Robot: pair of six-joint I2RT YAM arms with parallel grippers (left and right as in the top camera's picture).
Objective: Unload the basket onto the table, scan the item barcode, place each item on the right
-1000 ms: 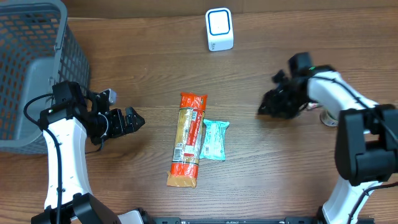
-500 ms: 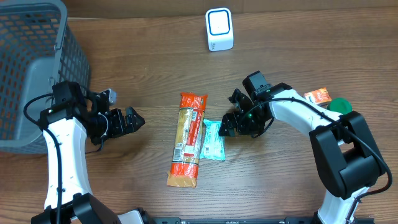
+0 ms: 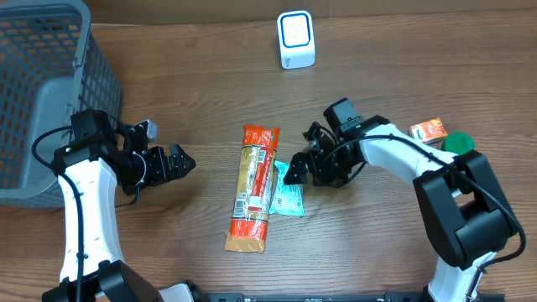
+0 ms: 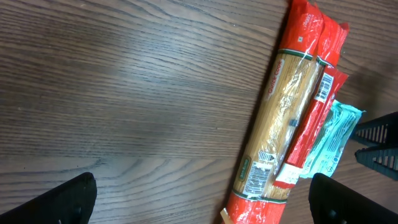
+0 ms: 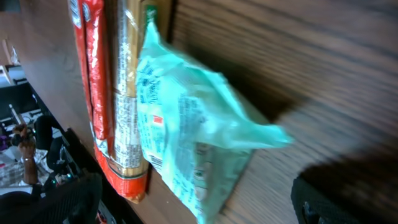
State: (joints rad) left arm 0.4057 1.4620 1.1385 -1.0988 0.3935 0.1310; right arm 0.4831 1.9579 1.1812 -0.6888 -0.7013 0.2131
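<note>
Table (image 3: 403,50): brown wood grain; it carries everything named here.
Teal packet (image 3: 288,191): the item at hand. It lies near the middle of the table, its long side against the right side of the pasta packet. From the right wrist, one end looks crumpled and slightly raised; its print is too blurred to read.
Right claw (image 5: 196,186): open. Its two dark fingers (image 5: 348,199) stand wide apart at the far end of the teal packet, which shows between them. I cannot tell whether either finger touches the wrapper.
Left claw (image 4: 202,196): open and holding nothing. Its fingers (image 4: 59,199) are spread wide over bare wood, left of the pasta packet and well apart from it, pointing toward the middle of the table.
Scanner (image 3: 295,39): a small white box with a blue-ringed face, upright near the far edge of the table, about midway along it and well apart from both packets.
Pasta packet (image 3: 254,187): long, red at the ends and clear in the middle, lying flat in the middle of the table, lengthwise from far to near. A white label with a barcode (image 4: 257,178) faces up near its near end.
Basket (image 3: 50,84): grey mesh, at the far left corner of the table.
Orange box (image 3: 429,129): small, toward the right edge, beyond the right arm.
Green round thing (image 3: 458,143): just beside the orange box; partly hidden by the arm.
</note>
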